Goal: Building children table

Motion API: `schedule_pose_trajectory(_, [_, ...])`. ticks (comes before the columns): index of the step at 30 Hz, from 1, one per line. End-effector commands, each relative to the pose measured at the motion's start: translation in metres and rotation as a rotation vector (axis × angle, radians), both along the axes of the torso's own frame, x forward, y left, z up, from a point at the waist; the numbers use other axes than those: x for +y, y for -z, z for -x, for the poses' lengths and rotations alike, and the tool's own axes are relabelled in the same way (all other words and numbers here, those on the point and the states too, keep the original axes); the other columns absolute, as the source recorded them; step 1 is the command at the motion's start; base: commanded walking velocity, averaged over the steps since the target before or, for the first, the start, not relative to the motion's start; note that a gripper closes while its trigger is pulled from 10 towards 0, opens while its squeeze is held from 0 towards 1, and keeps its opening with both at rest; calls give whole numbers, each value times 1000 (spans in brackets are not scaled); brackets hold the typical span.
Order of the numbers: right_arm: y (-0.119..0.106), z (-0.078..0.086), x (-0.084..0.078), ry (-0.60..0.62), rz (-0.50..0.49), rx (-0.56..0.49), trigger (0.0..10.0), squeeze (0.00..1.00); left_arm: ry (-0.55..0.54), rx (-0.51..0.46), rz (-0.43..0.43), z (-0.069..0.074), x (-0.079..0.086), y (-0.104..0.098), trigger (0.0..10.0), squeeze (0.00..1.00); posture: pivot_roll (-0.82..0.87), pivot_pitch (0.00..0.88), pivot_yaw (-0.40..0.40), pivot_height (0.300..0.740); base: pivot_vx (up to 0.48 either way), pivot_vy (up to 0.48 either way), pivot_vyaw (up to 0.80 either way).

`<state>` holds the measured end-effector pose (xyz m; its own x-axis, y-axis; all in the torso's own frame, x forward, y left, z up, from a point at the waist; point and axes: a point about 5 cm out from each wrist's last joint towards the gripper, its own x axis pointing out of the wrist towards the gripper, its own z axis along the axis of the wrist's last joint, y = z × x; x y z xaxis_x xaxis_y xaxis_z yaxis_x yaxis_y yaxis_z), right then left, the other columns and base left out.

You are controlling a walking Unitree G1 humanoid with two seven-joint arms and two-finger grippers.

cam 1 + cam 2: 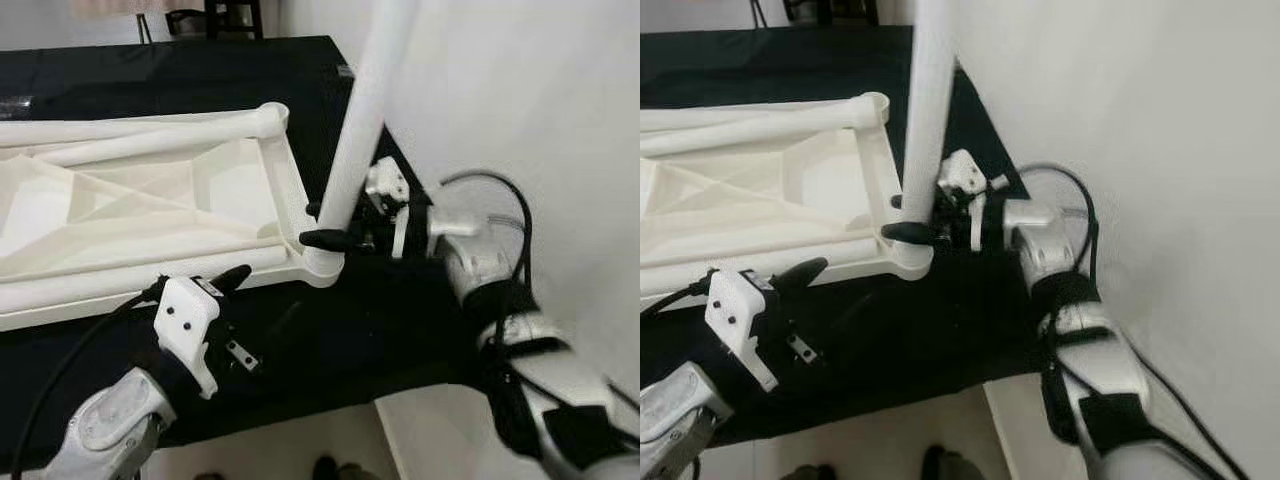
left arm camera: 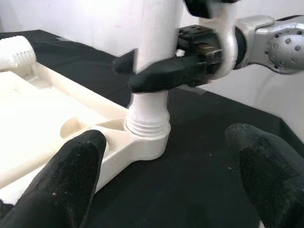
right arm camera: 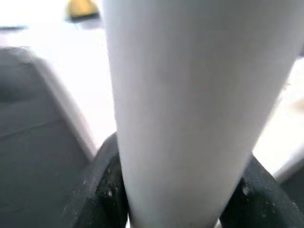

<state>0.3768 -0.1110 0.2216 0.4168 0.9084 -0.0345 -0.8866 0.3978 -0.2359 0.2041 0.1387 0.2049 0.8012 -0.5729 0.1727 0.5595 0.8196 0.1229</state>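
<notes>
A white table leg (image 1: 362,120) stands nearly upright, its long axis leaning a little toward the top of the head views, where its upper end is cut off by the frame. Its lower end sits in the round corner socket (image 1: 322,266) of the white tabletop (image 1: 150,215), which lies upside down, ribbed underside up, its long side running off the robot's left out of view. In the left wrist view the leg's threaded end (image 2: 148,124) shows just above the socket rim, so some thread is still exposed.

The right tool (image 1: 335,225) is clamped around the leg just above the socket, one black finger (image 1: 325,239) crossing in front of it; in the right wrist view the leg is a blurred white column between the two dark fingers. The left tool (image 2: 166,185) hovers low over the cloth just beside the same corner, its fingers spread wide apart and holding nothing, not touching the tabletop.

At the tabletop's far corner another socket (image 1: 272,115) lies beside a second white leg (image 1: 130,130) resting flat along the far edge; its left end is inside the tabletop.

Everything rests on a counter draped in black cloth (image 1: 350,340), pushed up against a plain white wall (image 1: 520,100) on the robot's right. A dark chair (image 1: 232,15) stands beyond the counter, only partly visible, and pale floor shows below the cloth's near edge
</notes>
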Motion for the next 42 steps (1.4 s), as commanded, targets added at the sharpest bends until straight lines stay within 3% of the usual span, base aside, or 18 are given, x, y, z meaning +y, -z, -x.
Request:
schedule_pose_trajectory(1, [29, -4, -15, 229, 50, 70, 0, 0, 21, 5, -11, 4, -2, 1, 10000, 0, 140, 220, -154, 740, 0, 0, 0])
schedule_pose_trajectory(2, [29, -4, -15, 229, 50, 70, 0, 0, 21, 5, -11, 4, -2, 1, 10000, 0, 140, 220, -154, 740, 0, 0, 0])
schedule_pose_trajectory(3, [75, 18, -6, 472, -9, 215, 0, 0, 24, 10, -13, 4, -2, 1, 10000, 0, 165, 226, -135, 740, 0, 0, 0])
schedule_pose_trajectory(4, [75, 18, -6, 472, -9, 215, 0, 0, 24, 10, -13, 4, -2, 1, 10000, 0, 165, 226, -135, 740, 0, 0, 0])
schedule_pose_trajectory(7, [95, 40, -1, 726, -22, 251, 0, 0, 29, 19, -10, 3, 1, 2, 10000, 0, 127, 204, -107, 740, 0, 0, 0])
schedule_pose_trajectory(13, [78, 25, 0, 701, -28, 200, 0, 0, 33, 19, -4, 0, 0, 3, 10000, 0, 140, 200, -122, 740, 0, 0, 0])
schedule_pose_trajectory(14, [73, 21, 1, 672, -9, 178, 10000, 0, 28, 17, -4, 0, 0, 3, 10000, 0, 139, 197, -119, 740, 0, 0, 0])
schedule_pose_trajectory(18, [64, 18, 5, 612, -14, 155, 10000, 0, 23, 14, -6, -1, 2, 3, 10000, 0, 138, 193, -117, 740, 0, 0, 0])
schedule_pose_trajectory(19, [60, 17, 7, 559, -23, 157, 10000, 1000, 25, 11, -6, -2, 2, 2, 10000, 0, 127, 186, -111, 740, 0, 0, 0])
schedule_pose_trajectory(24, [30, 17, 12, 402, -122, 90, 10000, 1000, 37, 10, -3, -4, -1, 3, 10000, 0, 121, 181, -108, 740, 0, 0, 0])
schedule_pose_trajectory(25, [14, 17, 11, 292, -144, 55, 10000, 620, 42, 10, 0, -5, -2, 3, 10000, 0, 120, 174, -109, 740, 0, 0, 0])
schedule_pose_trajectory(27, [14, 17, 11, 292, -144, 55, 10000, 620, 42, 10, 0, -5, -2, 3, 10000, 0, 120, 174, -109, 740, 0, 0, 0])
schedule_pose_trajectory(28, [-2, 18, 9, 166, -131, -8, 10000, 0, 45, 9, 2, -5, -3, 3, 10000, 0, 120, 171, -112, 740, 0, 0, 0])
schedule_pose_trajectory(31, [-27, 14, 4, -47, -82, -60, 10000, 0, 50, 6, 8, -5, -5, 3, 10000, 0, 135, 169, -114, 740, 0, 0, 0])
schedule_pose_trajectory(38, [-35, 12, 2, -180, -47, -39, 10000, 0, 49, 4, 7, -4, -5, 2, 10000, 0, 145, 173, -119, 740, 0, 0, 0])
schedule_pose_trajectory(39, [-36, 12, 2, -221, -40, -20, 1451, 0, 47, 4, 7, -5, -4, 1, 10000, 0, 143, 172, -115, 740, 0, 0, 0])
schedule_pose_trajectory(41, [-36, 12, 2, -246, -36, -7, 1451, 0, 44, 4, 6, -5, -3, 1, 10000, 0, 140, 173, -114, 740, 0, 0, 0])
schedule_pose_trajectory(42, [-36, 12, 2, -273, -28, 5, 0, 0, 43, 2, 1, -6, -1, 1, 10000, 0, 135, 174, -109, 740, 0, 0, 0])
